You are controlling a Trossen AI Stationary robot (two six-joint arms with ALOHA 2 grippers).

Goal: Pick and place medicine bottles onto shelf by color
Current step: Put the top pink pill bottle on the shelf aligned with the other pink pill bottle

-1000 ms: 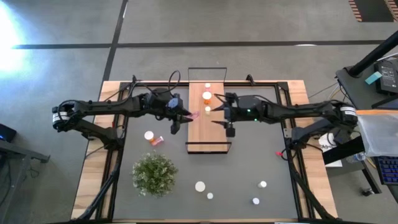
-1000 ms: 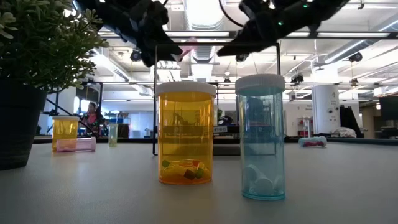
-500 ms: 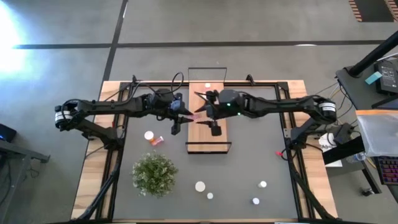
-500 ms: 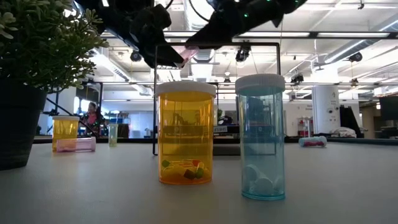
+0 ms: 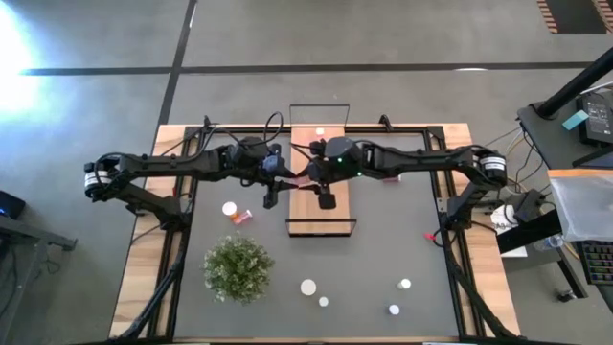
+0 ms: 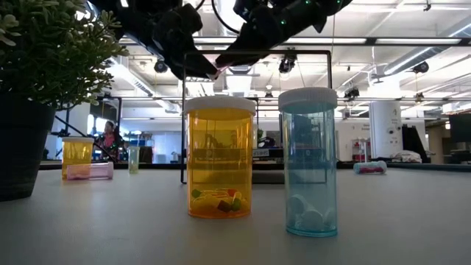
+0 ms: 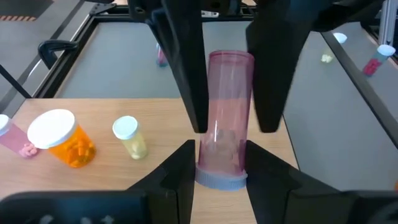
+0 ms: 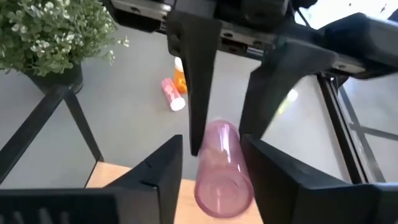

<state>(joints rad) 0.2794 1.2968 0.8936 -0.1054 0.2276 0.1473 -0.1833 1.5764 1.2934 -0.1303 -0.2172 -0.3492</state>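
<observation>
A pink medicine bottle (image 7: 229, 112) with a pale cap hangs in the air over the left part of the shelf (image 5: 330, 206), between my two grippers. My left gripper (image 5: 283, 178) comes from the table's left and is shut on the bottle's cap end. My right gripper (image 5: 305, 178) meets it from the table's right and is closing on the other end (image 8: 221, 168). On the shelf board stand an orange bottle (image 7: 62, 138) and a yellowish bottle (image 7: 129, 138). My left gripper pinches the pink bottle's cap end (image 7: 219, 179) between its two fingers, slanting down from the table's left. The bottle points away along the fingers, lifted clear of the shelf. My right gripper has the bottle's bottom end (image 8: 214, 186) between its two fingers, one on each side. Its fingers slant down from the table's right and lie along the bottle.
On the dark mat lie an orange bottle (image 5: 230, 208) and a pink one (image 5: 242, 218) at the left. Several more bottles (image 5: 308, 286) stand near the front edge. A green plant (image 5: 238, 268) is at the front left. Close to the low camera stand an orange bottle (image 6: 219, 158) and a blue one (image 6: 309, 162).
My right gripper has gone toward the table's left, over the shelf, until it met my left gripper. Its fingers are closing in on the free end of the pink bottle. My left gripper has stayed in place with the bottle.
</observation>
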